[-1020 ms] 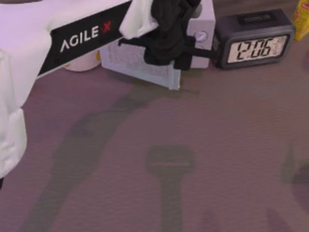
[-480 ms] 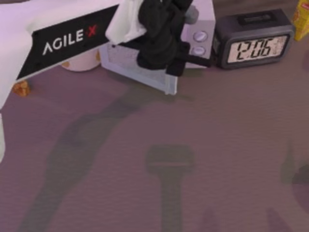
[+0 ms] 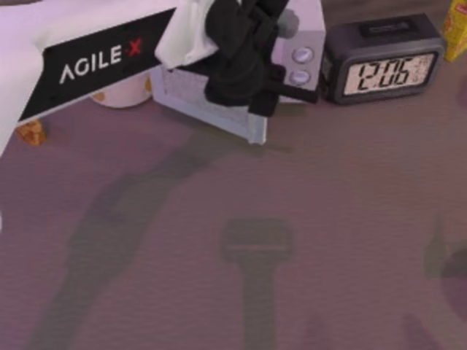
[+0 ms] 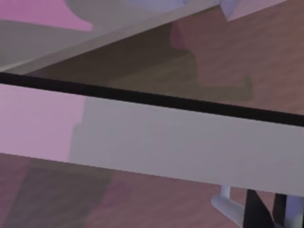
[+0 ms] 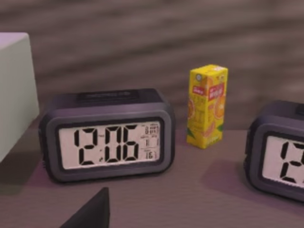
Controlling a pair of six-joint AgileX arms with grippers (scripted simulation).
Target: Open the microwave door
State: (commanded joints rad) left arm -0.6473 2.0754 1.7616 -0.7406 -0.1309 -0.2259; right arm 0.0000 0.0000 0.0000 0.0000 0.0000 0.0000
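The white microwave (image 3: 310, 25) stands at the back of the table, its two grey knobs (image 3: 300, 55) showing. The microwave door (image 3: 193, 98), a white panel with a grey mesh window, is swung partway out toward the front. Its free edge (image 3: 257, 130) points forward. My left gripper (image 3: 264, 96) is black and sits over that edge, shut on the door by its handle (image 4: 228, 209). In the left wrist view the door's rim (image 4: 190, 137) fills the middle as a wide pale band. Only a dark tip of my right gripper (image 5: 92, 213) shows in the right wrist view.
A black digital clock (image 3: 383, 58) reading 12:06 stands just right of the microwave, with a yellow juice box (image 3: 456, 29) beyond it. A second clock (image 5: 280, 152) shows farther right. A white cup (image 3: 120, 95) and a small orange object (image 3: 31, 133) sit left of the microwave.
My left arm has shifted to the left, and the door's free edge has swung farther out from the microwave with the gripper. Both knobs are now uncovered.
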